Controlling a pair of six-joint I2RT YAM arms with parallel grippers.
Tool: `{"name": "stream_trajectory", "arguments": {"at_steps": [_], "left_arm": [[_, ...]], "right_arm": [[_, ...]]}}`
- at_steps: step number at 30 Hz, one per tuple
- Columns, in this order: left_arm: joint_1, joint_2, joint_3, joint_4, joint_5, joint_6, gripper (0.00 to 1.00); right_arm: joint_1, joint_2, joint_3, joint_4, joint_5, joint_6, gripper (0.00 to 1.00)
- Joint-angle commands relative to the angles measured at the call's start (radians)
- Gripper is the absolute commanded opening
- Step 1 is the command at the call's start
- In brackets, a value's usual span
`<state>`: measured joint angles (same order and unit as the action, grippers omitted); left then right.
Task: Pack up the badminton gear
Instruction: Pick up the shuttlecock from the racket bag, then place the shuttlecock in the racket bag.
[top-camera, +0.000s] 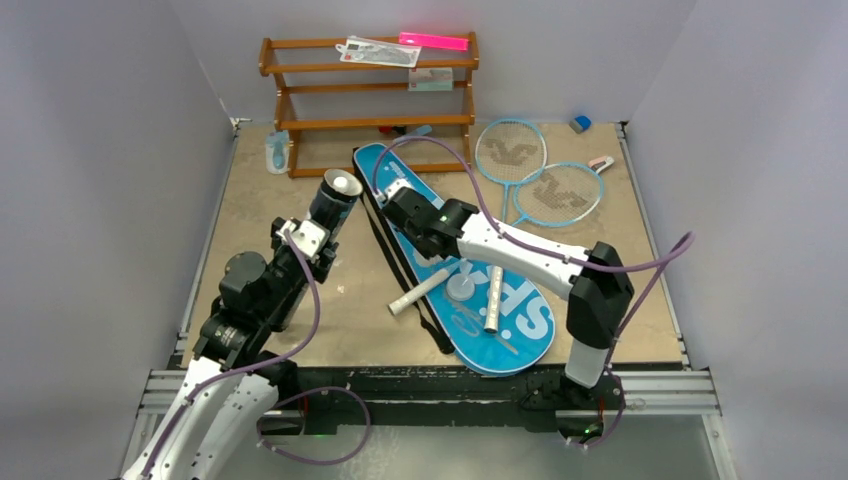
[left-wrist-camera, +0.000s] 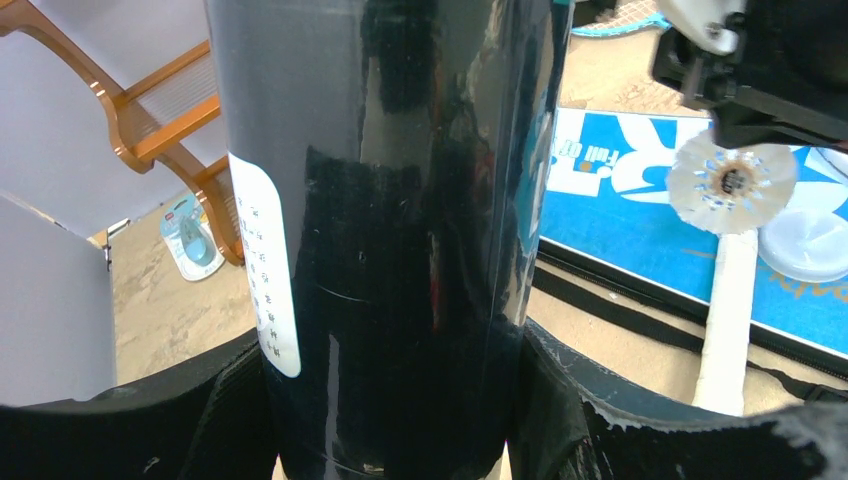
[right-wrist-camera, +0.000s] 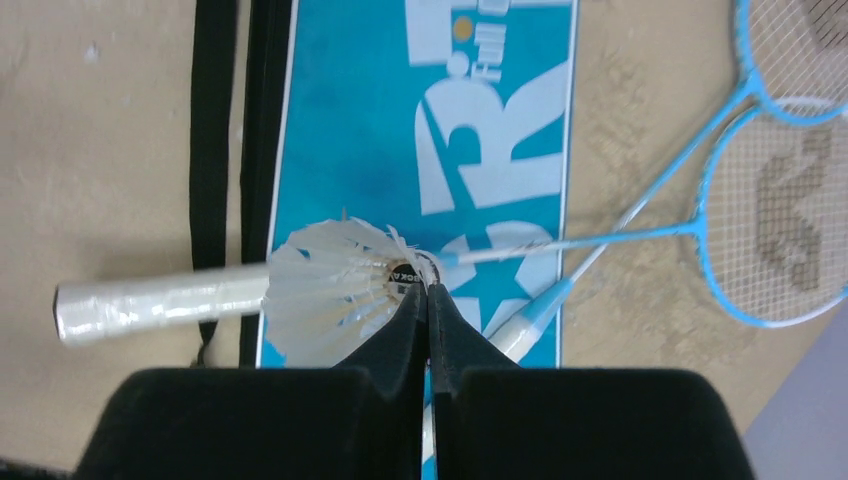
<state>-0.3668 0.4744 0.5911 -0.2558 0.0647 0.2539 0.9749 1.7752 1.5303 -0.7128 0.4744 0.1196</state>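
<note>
Black tube (left-wrist-camera: 400, 250), tan tabletop (top-camera: 350, 322), grey walls (top-camera: 100, 150)

black tube (top-camera: 333, 197) in left gripper (top-camera: 312, 232), rackets (top-camera: 528, 172) overlapping bag (top-camera: 520, 325)

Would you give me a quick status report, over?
Left gripper holding black tube. Right gripper shut on shuttlecock. Racket handles lying across bag.

Looked like a robotics lab test cell to me. Plain grey panels (top-camera: 110, 140) boxed in the tabletop (top-camera: 255, 215) on three sides, an aluminium rail (top-camera: 660, 392) ran along its near edge with two arms bolted on, and purple cables (top-camera: 317, 295) looped above it.
</note>
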Motion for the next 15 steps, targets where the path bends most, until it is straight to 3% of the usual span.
{"name": "stream_trajectory", "arguments": {"at_steps": [1, 4, 8, 15], "left_arm": [[0.006, -0.013, 0.004, 0.059, 0.008, 0.01, 0.14], [0.006, -0.013, 0.003, 0.06, 0.007, 0.009, 0.14], [0.006, -0.011, 0.003, 0.062, 0.01, 0.009, 0.14], [0.006, -0.012, 0.003, 0.06, 0.011, 0.009, 0.14]], "right_arm": [[-0.006, 0.091, 0.12, -0.012, 0.109, -0.055, 0.0], [-0.015, 0.171, 0.176, -0.012, 0.124, -0.065, 0.0], [-0.034, 0.269, 0.247, -0.025, 0.137, -0.061, 0.1], [-0.116, 0.33, 0.366, -0.05, 0.02, -0.03, 0.41]]}}
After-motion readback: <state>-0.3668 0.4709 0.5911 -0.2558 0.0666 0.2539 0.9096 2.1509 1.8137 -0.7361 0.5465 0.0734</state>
